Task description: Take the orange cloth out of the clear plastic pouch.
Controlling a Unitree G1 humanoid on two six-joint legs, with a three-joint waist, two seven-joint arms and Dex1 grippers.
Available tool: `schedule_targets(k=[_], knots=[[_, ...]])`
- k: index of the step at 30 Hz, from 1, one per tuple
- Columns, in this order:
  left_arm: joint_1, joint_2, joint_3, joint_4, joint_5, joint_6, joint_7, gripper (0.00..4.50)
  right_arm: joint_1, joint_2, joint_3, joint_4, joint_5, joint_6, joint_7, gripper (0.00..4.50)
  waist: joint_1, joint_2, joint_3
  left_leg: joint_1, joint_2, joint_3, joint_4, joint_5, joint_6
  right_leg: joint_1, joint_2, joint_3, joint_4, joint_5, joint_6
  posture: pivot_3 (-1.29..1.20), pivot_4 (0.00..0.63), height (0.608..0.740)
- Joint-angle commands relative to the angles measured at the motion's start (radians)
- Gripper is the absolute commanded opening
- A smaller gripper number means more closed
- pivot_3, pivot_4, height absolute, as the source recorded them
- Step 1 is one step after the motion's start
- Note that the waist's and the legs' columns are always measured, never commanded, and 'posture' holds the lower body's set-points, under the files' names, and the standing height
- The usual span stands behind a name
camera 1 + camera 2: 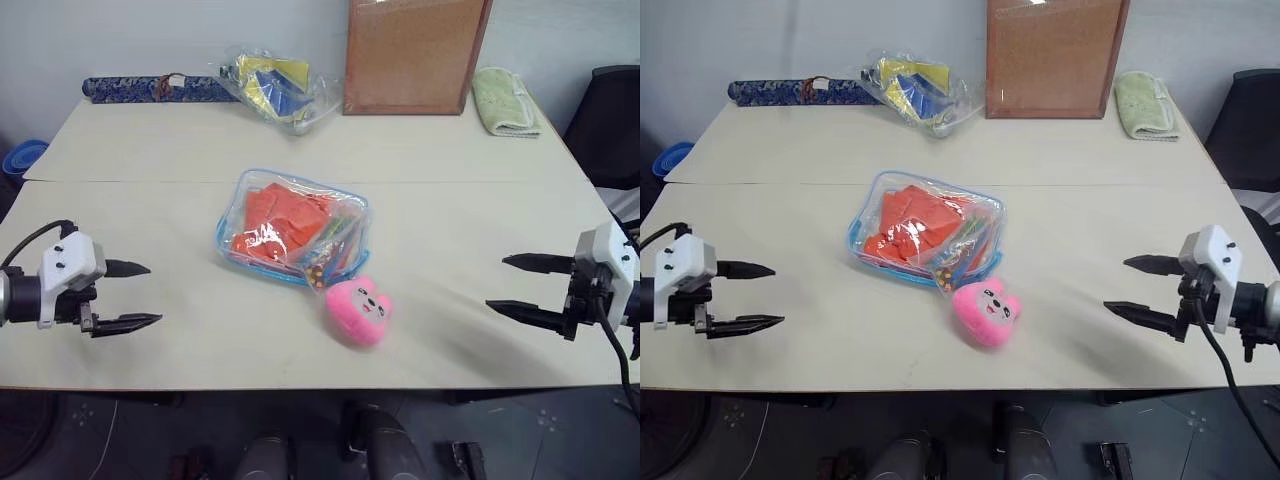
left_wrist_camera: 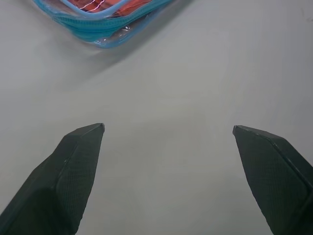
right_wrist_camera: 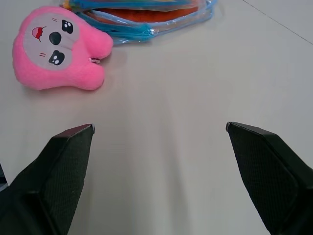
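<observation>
Blue basin (image 1: pixel 22 156) at table's far left, cropped by edge

Pouch: the clear plastic pouch (image 1: pixel 293 228) is a see-through rectangle with rounded corners and light blue zip edging, lying flat.
Pouch place: middle of the table, turned slightly askew, its near corner just beside a pink plush toy.
Cloth: the orange cloth (image 1: pixel 280 217) is bright orange and folded (creases show through the plastic).
Cloth place: wholly inside the pouch, filling its left part.
</observation>
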Motion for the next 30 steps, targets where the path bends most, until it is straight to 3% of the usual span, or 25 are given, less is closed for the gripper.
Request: schedule_targets(k=[1,30], knots=[[-0.016,-0.002,0.007,-0.010,0.000,-0.008,0.001,4.48,-0.002,0.006,-0.055,-0.022,0.005,-0.015,-0.010,4.50,0.000,0.000,0.000,0.000,0.000,0.000,0.000,0.000,0.000,0.000,0.000,0.000,0.000,0.000,0.000,0.00,0.150,0.740],[-0.047,-0.028,0.008,-0.036,-0.023,0.062,0.038,4.48,-0.021,0.016,-0.048,-0.020,0.021,0.013,-0.057,4.50,0.000,0.000,0.000,0.002,-0.001,0.002,0.001,0.001,0.000,0.000,0.000,0.002,0.004,0.000,0.000,0.00,0.150,0.740]])
